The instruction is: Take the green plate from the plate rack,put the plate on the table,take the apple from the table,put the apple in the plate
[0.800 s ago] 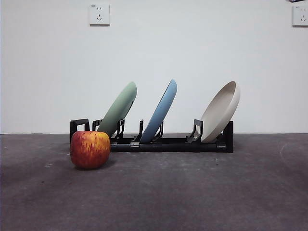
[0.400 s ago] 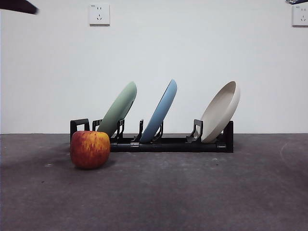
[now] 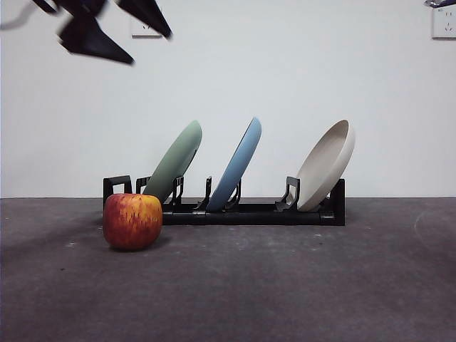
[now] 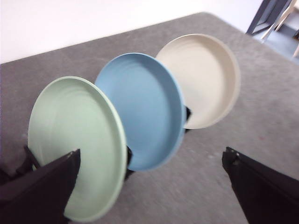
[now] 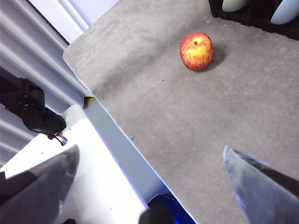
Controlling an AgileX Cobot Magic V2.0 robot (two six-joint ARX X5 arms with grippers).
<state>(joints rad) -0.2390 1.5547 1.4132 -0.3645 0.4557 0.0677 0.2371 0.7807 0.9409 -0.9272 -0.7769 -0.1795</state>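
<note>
Left end effector [image 3: 107,32], jaws spread, hangs high above the green plate [image 3: 174,162] in the plate rack [image 3: 249,212]; apple [image 3: 132,221] sits on the surface [image 3: 285,285]; right end effector [image 5: 149,186] released.

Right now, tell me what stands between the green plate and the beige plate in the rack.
The blue plate stands alone between the green plate and the beige plate, each leaning in its own slot of the plate rack. The front view and the left wrist view both show it.
</note>
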